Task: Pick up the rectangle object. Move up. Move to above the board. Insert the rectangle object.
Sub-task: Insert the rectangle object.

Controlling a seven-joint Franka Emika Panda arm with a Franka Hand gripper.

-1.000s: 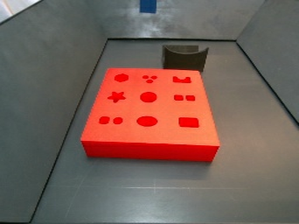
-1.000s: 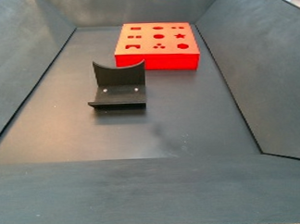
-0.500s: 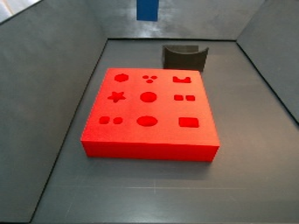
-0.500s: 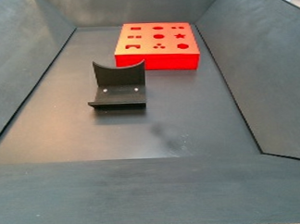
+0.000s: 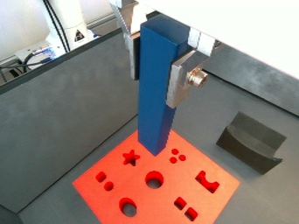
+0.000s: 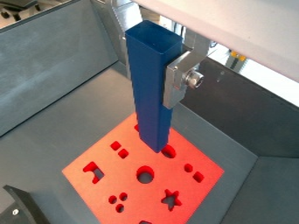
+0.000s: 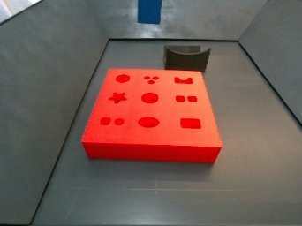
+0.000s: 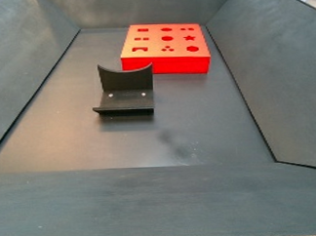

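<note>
My gripper (image 5: 156,74) (image 6: 152,74) is shut on the rectangle object (image 5: 158,87) (image 6: 152,87), a tall blue bar held upright between the silver fingers. In both wrist views the bar hangs high above the board (image 5: 181,175) (image 6: 122,182), a red block with cut-out holes. A side view shows only the bar's lower end (image 7: 148,9) at the frame's upper edge, well above the board (image 7: 130,110). In another side view the board (image 8: 166,64) lies at the far end, and neither bar nor gripper shows.
The dark grey fixture (image 7: 186,57) (image 8: 123,90) stands on the floor beside the board, apart from it, and also shows in both wrist views (image 5: 251,140) (image 6: 17,206). Sloping grey walls enclose the floor on all sides.
In a side view more of the blue bar's lower end now shows at the upper edge. In the other side view its small blue tip has left the frame. Board and fixture are unmoved.
</note>
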